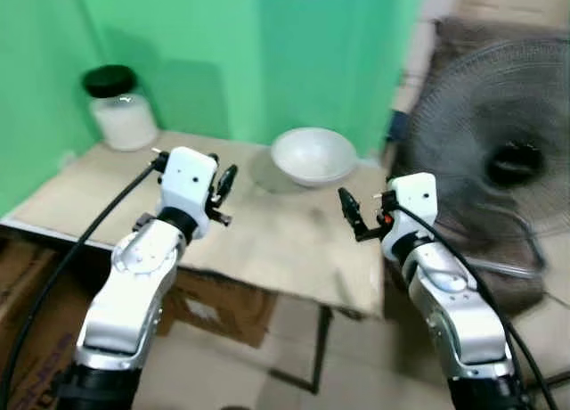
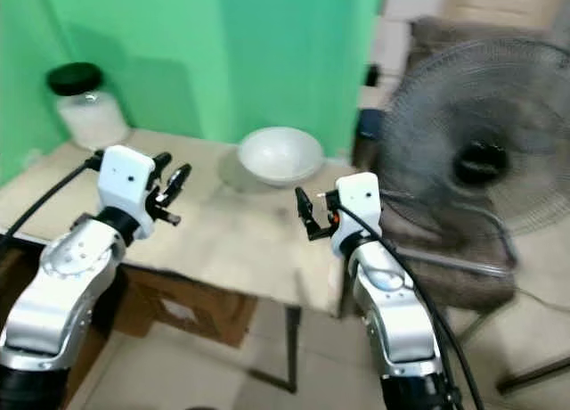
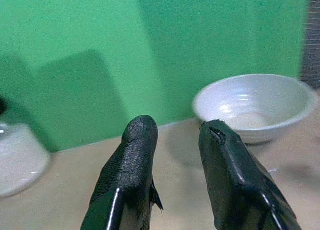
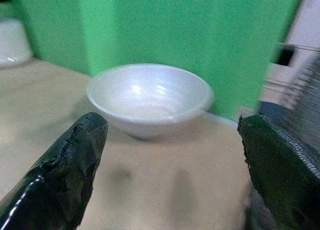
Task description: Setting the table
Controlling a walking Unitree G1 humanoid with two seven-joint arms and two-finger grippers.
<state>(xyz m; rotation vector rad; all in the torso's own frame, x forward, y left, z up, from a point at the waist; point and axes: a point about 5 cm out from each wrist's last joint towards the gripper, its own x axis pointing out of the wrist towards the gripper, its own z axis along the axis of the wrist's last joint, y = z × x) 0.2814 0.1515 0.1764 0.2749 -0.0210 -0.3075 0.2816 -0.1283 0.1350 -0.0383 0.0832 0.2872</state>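
Left eye view puts a white bowl (image 1: 313,155) on the beige worktop (image 1: 267,241), close to the green wall (image 1: 267,53) at the back and toward the worktop's right end; it sits upright and nothing touches it. Taking the bowl as the landmark, the right pincer (image 1: 349,212) hovers just in front of it and slightly to its right, above the worktop near the right edge, its fingers spread wide; the right wrist view shows the bowl framed between those two black fingers (image 4: 70,175) with bare worktop in between. The left pincer (image 1: 223,194) hangs in front of the bowl and to its left, raised over the worktop, its fingers set a narrow gap apart and holding nothing; in the left wrist view the bowl lies beyond the fingertips (image 3: 137,140), off to one side. Well to the left of the bowl, in the worktop's back corner, stands a white jar with a black lid (image 1: 118,110). To the right of the bowl, off the worktop, a standing fan (image 1: 499,151) with a wire grille faces the scene.
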